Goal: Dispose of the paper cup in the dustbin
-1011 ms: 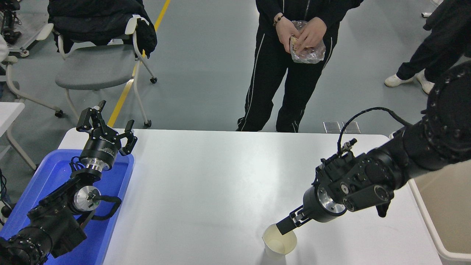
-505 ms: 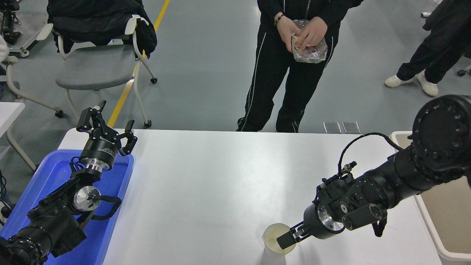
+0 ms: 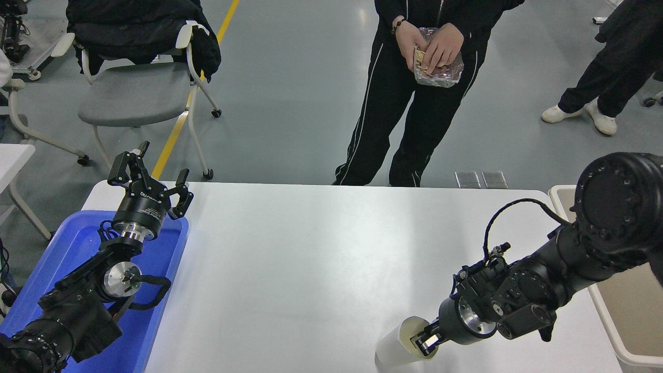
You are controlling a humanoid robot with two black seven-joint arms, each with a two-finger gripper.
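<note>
The paper cup (image 3: 396,346) is off-white and sits at the table's front edge, right of centre. It is tilted, with its mouth turned to the right toward my right gripper (image 3: 426,342). That gripper is shut on the cup's rim, one finger inside the mouth. The dustbin (image 3: 596,296), beige with a thick cream rim, stands at the table's right side and is partly hidden behind my right arm. My left gripper (image 3: 150,173) is open and empty, parked over the blue tray at the lower left.
A blue plastic tray (image 3: 77,243) lies under the left arm. A person stands at the table's far side holding a crumpled clear plastic bag (image 3: 439,67). Another person's legs show at the top right. A grey chair (image 3: 134,93) stands at the far left.
My right arm has dropped lower and drawn back to the right. Its finger went into the cup's mouth, and the cup has tipped from upright to tilted in the grip.
</note>
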